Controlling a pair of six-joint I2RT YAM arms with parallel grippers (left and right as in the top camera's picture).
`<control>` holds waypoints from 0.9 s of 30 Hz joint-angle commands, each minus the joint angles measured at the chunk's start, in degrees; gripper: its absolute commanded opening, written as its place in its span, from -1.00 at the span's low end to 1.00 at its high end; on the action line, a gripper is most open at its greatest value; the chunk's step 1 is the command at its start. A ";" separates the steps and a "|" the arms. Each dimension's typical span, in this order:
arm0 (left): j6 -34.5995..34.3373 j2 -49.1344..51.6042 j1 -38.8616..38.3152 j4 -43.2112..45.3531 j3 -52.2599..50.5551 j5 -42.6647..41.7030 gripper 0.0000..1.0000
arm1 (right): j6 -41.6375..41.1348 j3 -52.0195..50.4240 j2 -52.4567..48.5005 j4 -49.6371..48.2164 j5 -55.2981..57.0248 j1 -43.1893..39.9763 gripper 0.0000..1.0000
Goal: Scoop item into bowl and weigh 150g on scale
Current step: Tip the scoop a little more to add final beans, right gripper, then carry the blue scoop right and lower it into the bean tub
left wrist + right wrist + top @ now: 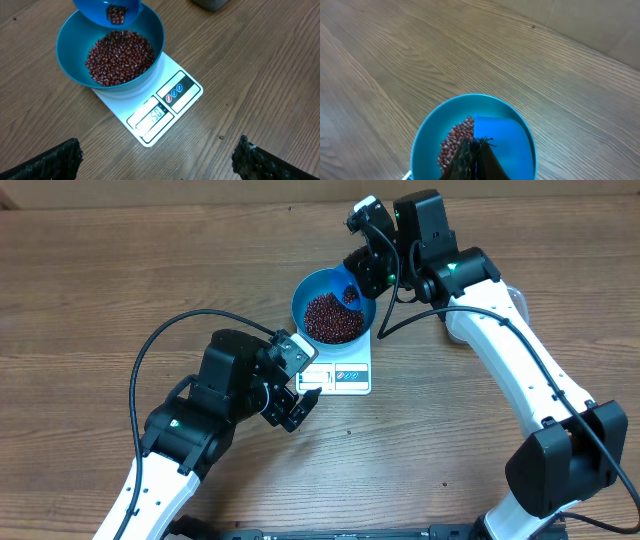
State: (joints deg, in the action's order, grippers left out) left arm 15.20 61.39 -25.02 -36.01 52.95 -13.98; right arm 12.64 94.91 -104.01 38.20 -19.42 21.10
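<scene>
- The right gripper (474, 150) is clenched on a small blue scoop (107, 10), held over the bowl's far edge at the upper centre of the overhead frame, with some beans in it.
- The bowl (303, 292) sits on the scale (187, 92), and the beans (120, 57) lie heaped across its bottom.
- The left gripper (300, 406) is released, jaws wide and holding nothing, just below and left of the scale over the desk (120, 260).
- Overshoot is the main risk. The display digits look close to the target, though too small to read for certain, so tipping the scoop's remainder in at once could push past it.
- If the scoop rests on the bowl's rim, its weight would falsify the reading or nudge the bowl off centre.
- Beans poured from this height may bounce over the rim onto the desk, and so go unweighed.
- The left gripper is near the scale's front corner. Lowering it there could bump the scale and upset the reading.
</scene>
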 commanded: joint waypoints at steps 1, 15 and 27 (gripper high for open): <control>0.46 -0.66 0.24 0.02 -0.31 -0.85 0.99 | -3.80 -0.07 0.37 -0.92 -3.96 0.24 -0.93; 0.46 -0.66 0.24 0.02 -0.31 -0.85 1.00 | -29.46 0.04 0.37 -10.25 -28.30 -10.80 -0.93; 0.46 -0.66 0.24 0.02 -0.31 -0.85 0.99 | -32.37 0.09 0.48 -8.04 -29.73 -29.11 -0.93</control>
State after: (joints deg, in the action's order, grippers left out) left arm 15.20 61.39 -25.02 -36.01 52.95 -13.98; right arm -19.42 94.91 -104.01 29.19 -47.79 -4.67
